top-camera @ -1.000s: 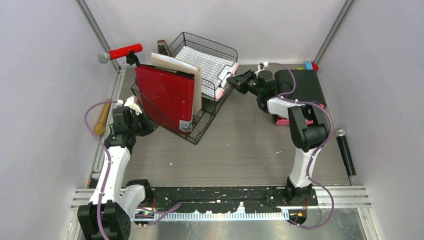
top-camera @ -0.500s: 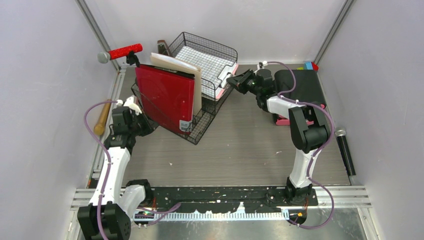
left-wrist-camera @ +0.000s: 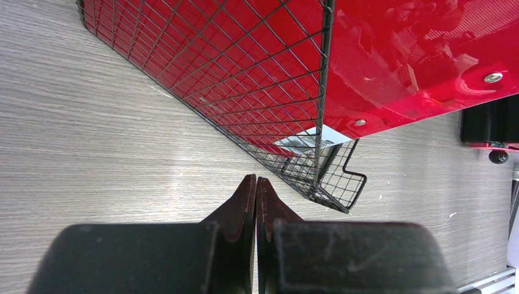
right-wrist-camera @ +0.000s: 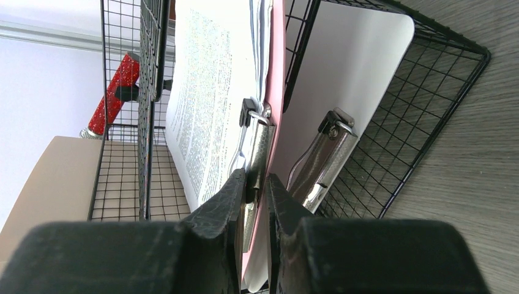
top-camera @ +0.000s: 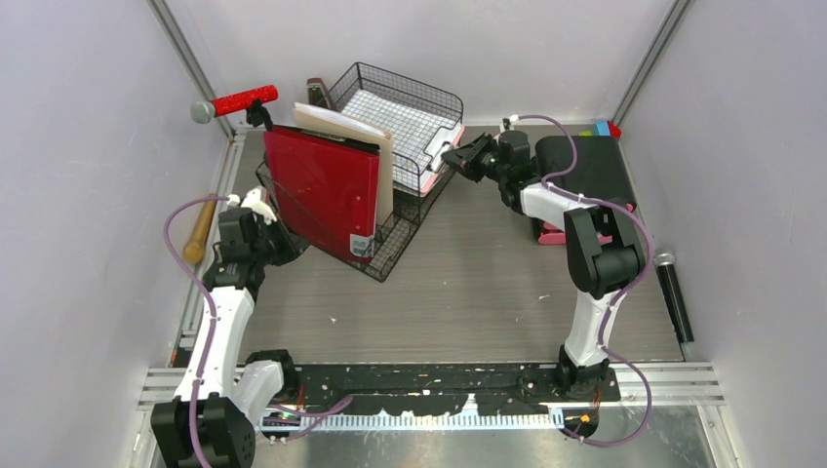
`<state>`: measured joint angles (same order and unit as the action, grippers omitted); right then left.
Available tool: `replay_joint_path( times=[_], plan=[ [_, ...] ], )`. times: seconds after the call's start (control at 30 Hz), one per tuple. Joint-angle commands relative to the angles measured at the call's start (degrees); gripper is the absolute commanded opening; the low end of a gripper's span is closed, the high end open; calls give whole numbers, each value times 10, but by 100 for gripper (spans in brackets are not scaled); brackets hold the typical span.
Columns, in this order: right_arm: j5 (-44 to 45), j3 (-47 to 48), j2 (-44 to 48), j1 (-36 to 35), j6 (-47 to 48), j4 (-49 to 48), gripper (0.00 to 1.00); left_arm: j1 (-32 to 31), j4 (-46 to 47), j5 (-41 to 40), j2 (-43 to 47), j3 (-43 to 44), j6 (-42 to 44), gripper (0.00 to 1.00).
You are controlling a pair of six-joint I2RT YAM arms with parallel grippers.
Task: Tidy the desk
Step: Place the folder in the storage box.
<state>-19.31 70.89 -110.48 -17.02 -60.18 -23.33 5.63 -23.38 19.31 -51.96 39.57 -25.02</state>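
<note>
Right arm's wrist sits in about the same place as earlier. Left gripper (left-wrist-camera: 256, 184): closed, empty, over grey counter (left-wrist-camera: 92, 141). Red binder (left-wrist-camera: 416, 55): upright in wire rack (left-wrist-camera: 325, 92). Right gripper (right-wrist-camera: 256, 180): clamped on pink clipboard (right-wrist-camera: 276, 73) clip.

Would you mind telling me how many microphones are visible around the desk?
2: a red glittery microphone by the far-left corner, and a black microphone lying on the right side. Others may be hidden.

You have one wire rack (top-camera: 395, 255), one red binder (top-camera: 327, 190), one tan folder (top-camera: 383, 175), two clipboards (right-wrist-camera: 276, 73), two microphones (top-camera: 244, 99), one wooden stick (top-camera: 200, 232) and one black drawer unit (top-camera: 597, 168).
</note>
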Motion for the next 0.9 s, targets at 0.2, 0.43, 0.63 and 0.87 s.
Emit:
replay_joint_path(
  times=[0.2,0.43,0.63,0.87],
  plan=[
    [-21,29,-20,-23,51,97,29,-2,21,9,13,6,9,0],
    [-37,50,-9,-9,43,102,44,-2,19,6,13,7,9,0],
    [-47,63,-4,13,28,92,46,-2,19,6,12,7,10,0],
    [-63,91,-18,36,9,80,46,-2,20,4,11,6,11,0]
  ],
)
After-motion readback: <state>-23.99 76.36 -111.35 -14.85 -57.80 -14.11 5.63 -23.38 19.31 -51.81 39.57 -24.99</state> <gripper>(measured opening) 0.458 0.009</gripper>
